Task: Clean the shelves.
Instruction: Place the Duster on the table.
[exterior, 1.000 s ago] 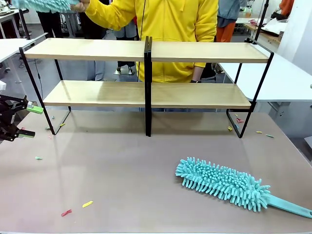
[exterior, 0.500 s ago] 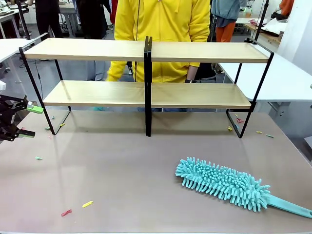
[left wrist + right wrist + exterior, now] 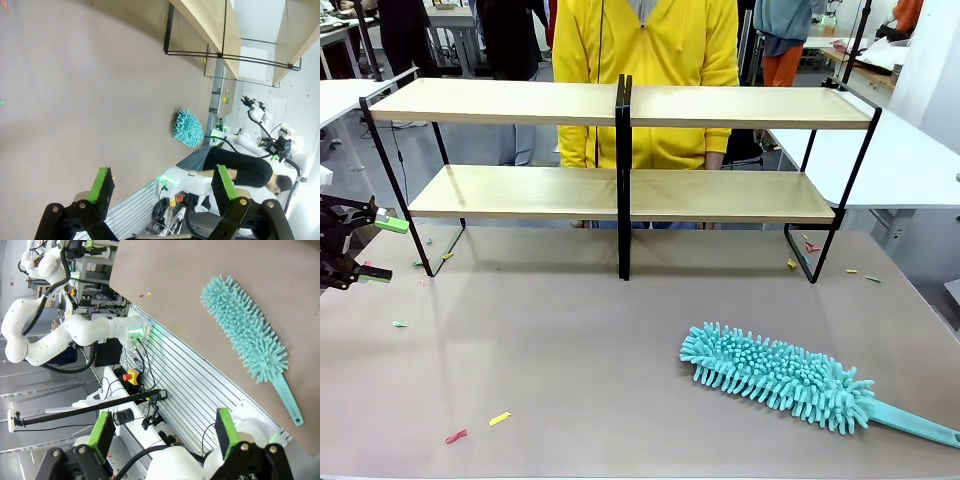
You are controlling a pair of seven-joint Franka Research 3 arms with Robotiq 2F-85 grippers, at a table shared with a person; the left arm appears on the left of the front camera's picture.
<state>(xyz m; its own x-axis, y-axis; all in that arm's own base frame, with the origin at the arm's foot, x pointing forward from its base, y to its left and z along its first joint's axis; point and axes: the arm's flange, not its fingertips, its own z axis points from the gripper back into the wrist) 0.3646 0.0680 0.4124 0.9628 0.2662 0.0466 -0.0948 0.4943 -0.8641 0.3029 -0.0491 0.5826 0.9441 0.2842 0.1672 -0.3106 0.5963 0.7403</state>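
Note:
The shelves (image 3: 620, 105) stand across the far half of the table: two light-wood boards in a black frame with a centre post, both boards bare. They also run along the top of the left wrist view as the shelves (image 3: 215, 30). A teal fluffy duster (image 3: 775, 375) lies on the table at the front right, handle pointing right; the wrist views show the duster (image 3: 187, 128) (image 3: 245, 335) too. My left gripper (image 3: 385, 249) (image 3: 164, 184) hovers at the table's left edge, open and empty. My right gripper (image 3: 164, 432) is open, empty, off the table's edge from the duster.
A person in a yellow hoodie (image 3: 645, 60) stands right behind the shelves. Small coloured scraps (image 3: 455, 436) lie on the brown tabletop, mostly front left and by the frame's feet. White tables (image 3: 900, 160) flank the shelves.
The person held a teal duster up at the top left a second ago; that arm has come down and the duster has left view. Neither gripper nor the duster on the table moved.

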